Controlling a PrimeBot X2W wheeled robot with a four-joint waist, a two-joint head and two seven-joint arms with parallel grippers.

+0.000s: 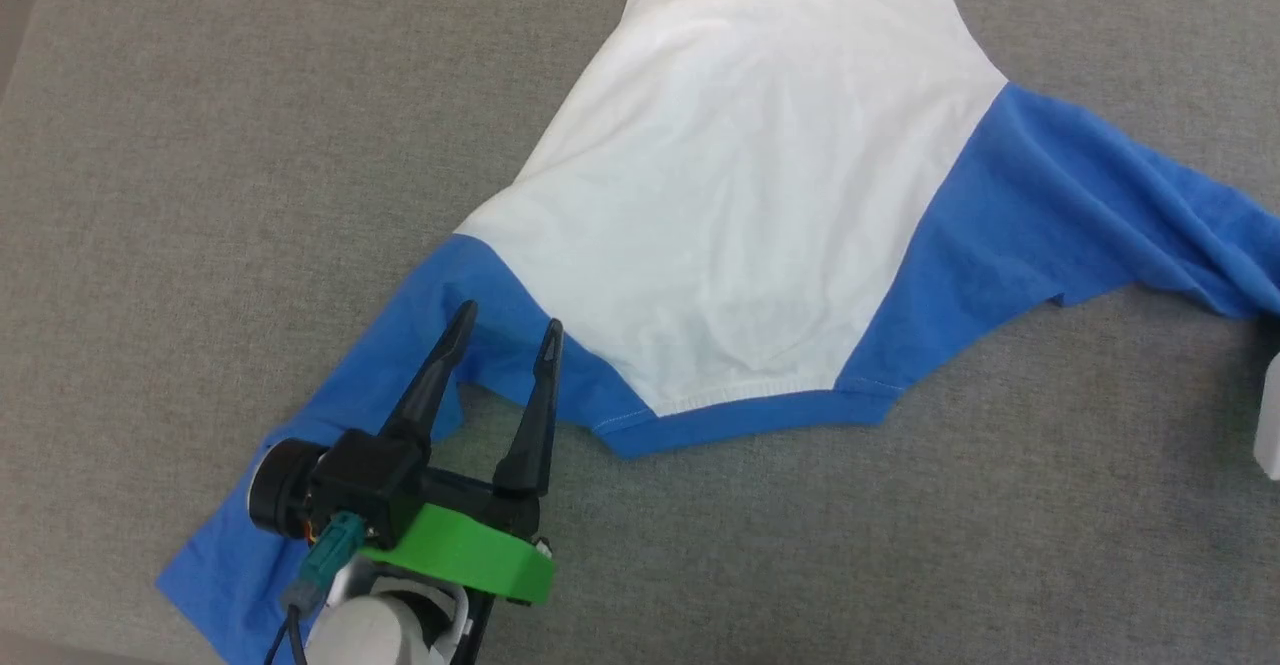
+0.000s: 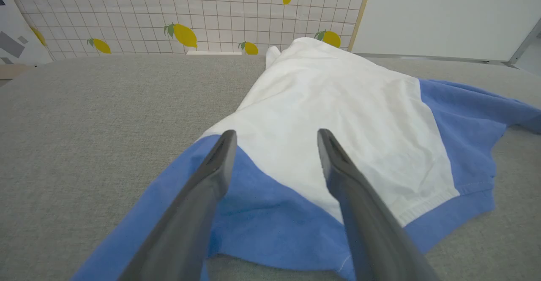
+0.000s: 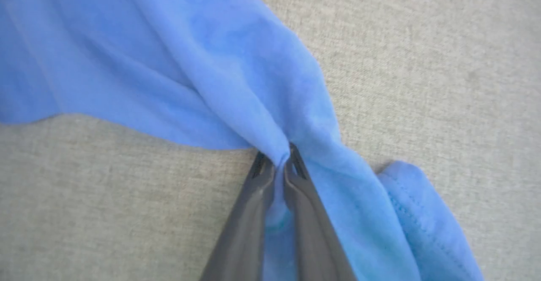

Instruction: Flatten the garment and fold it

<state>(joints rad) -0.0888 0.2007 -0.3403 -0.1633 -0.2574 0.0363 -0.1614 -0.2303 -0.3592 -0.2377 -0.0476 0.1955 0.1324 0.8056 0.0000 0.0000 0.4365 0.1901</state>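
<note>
blue sleeve of the garment [image 1: 750, 195] pinched in the closed right gripper [image 3: 277, 157]; other sleeve runs back beneath the open left gripper [image 1: 508, 323]

right end effector [image 3: 280, 156]: two long dark grey fingers rising from the bottom edge, tips pressed together on a bunched ridge of blue cloth.
garment [image 3: 203, 61]: soft, bright blue cotton sleeve, running from the upper left down to the lower right, its folds gathering at the pinch.
sleeve hem [image 3: 427, 217]: rolled blue edge with a visible stitch line, lower right, near the fingers.
worktop [image 3: 422, 61]: grey woven fabric surface under the cloth, seen at upper right and lower left.
</note>
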